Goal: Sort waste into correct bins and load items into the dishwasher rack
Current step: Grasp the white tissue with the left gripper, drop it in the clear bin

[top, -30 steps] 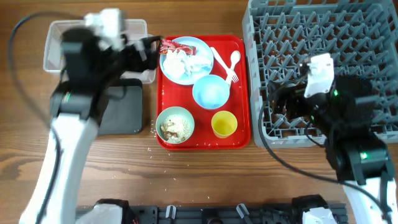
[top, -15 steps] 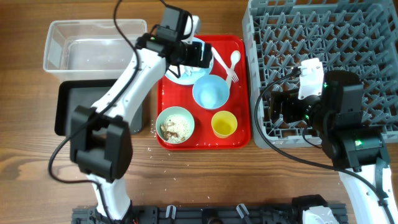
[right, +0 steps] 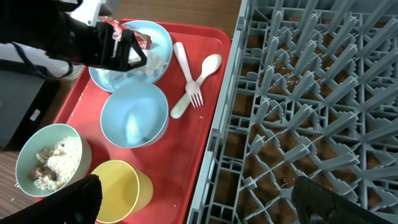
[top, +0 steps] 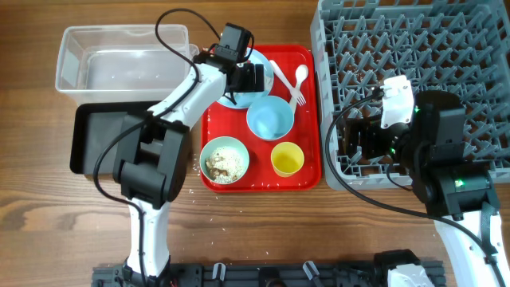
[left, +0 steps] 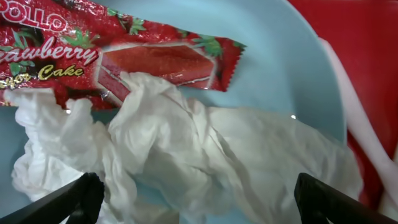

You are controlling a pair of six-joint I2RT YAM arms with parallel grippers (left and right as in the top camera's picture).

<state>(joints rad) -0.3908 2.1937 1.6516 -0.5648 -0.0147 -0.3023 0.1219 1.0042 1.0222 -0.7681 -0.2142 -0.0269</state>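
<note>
My left gripper is open and hovers low over the light blue plate. Its fingertips straddle the crumpled white paper beside the red-and-white wrapper on that plate. My right gripper is open and empty over the left edge of the grey dishwasher rack; the right wrist view shows its jaws. On the red tray sit a light blue bowl, a pale green bowl of food scraps, a yellow cup, and a white fork and spoon.
The clear tub stands at the back left, with the black tray just in front of it. Crumbs lie on the wooden table near the red tray's front left corner. The left arm reaches across the tub's right end.
My left arm has swung right from above the clear tub to over the blue plate and come down close to the wrapper. The right arm has barely moved.
</note>
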